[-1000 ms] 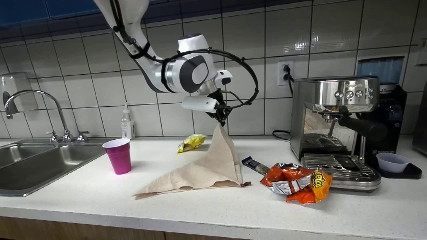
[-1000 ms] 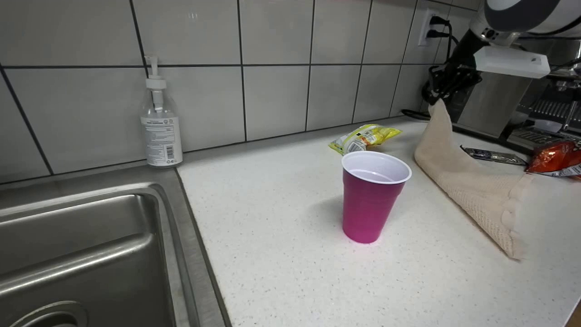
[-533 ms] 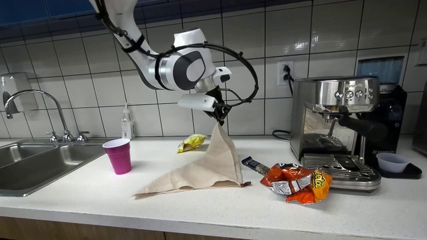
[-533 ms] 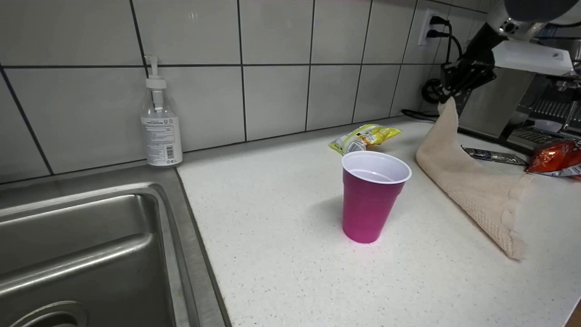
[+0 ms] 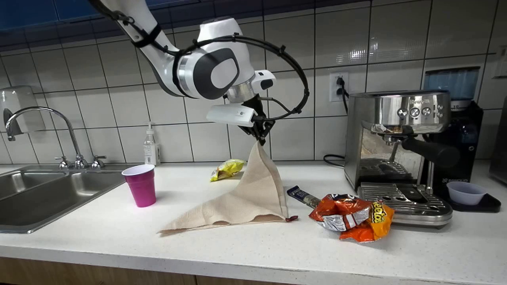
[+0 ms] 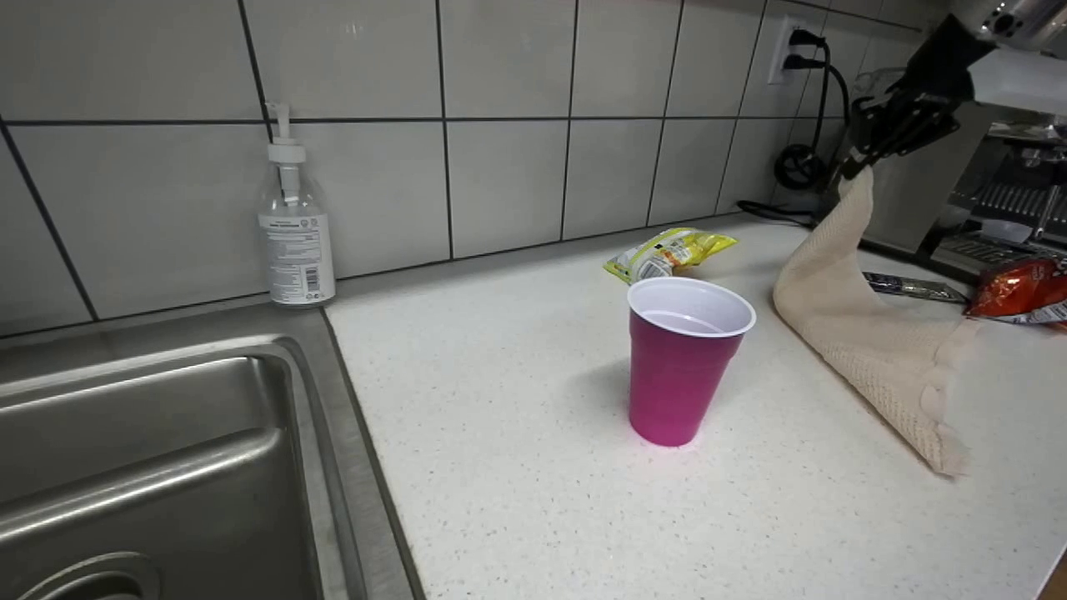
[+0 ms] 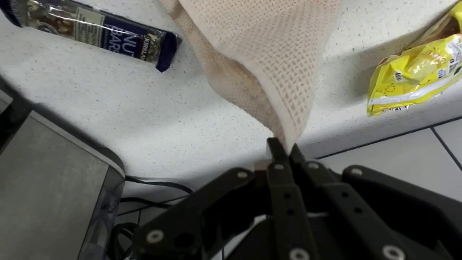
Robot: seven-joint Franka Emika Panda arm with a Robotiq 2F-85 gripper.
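Beige cloth (image 5: 251,196) below, tip in gripper (image 7: 286,147)

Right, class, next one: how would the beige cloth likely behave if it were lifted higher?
Probably floppy: the beige cloth slopes in loose folds from the gripper to the counter. Likely not very slippery, since its weave looks coarse in the wrist view. Its lower part may drag, as it lies spread on the counter.
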